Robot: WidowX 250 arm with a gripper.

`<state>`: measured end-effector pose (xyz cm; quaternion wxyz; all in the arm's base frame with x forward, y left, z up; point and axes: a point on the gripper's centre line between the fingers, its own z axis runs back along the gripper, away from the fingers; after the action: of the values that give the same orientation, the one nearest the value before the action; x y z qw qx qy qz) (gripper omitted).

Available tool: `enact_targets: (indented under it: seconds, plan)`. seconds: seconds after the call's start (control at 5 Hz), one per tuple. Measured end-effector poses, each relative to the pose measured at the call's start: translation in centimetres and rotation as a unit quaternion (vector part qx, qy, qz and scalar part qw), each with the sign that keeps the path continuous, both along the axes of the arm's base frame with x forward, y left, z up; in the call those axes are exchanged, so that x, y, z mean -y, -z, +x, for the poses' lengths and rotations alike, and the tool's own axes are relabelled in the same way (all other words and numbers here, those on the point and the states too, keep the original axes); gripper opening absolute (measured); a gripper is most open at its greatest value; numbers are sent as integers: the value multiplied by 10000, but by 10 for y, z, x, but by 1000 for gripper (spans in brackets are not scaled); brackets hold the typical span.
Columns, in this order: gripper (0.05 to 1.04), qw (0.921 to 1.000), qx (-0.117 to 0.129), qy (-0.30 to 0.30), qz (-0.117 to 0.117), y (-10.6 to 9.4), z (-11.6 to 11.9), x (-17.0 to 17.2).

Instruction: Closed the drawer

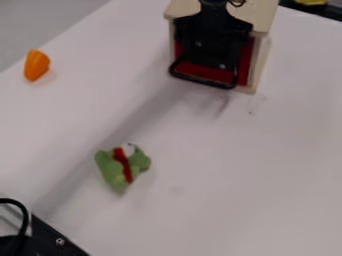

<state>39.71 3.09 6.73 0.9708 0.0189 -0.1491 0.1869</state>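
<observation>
The black gripper (212,46) hangs at the top centre, in front of the cream drawer box (262,62) and over much of its front. Beside and below the gripper, parts of the red drawer (247,62) show between the cream side walls. A curved black bar crosses low over the red front. The gripper hides the middle of the drawer, and how far in the drawer sits is hard to tell.
On the white table (220,180) a green toy with a red stripe (123,166) lies left of centre. An orange object (37,65) is at the upper left. Black hardware (50,240) stands at the lower left corner, and a yellow item (310,2) is at the top right.
</observation>
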Motion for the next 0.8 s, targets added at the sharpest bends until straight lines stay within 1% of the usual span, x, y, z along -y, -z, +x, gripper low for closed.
enact_targets:
  seconds: [0.2, 0.4, 0.8]
  plan:
    - [998, 10000, -10, 25, 2, 0, 0, 0]
    - [998, 9999, -15, 12, -127, -2, -5, 5]
    - [998, 9984, 73, 409, -373, -49, -59, 13]
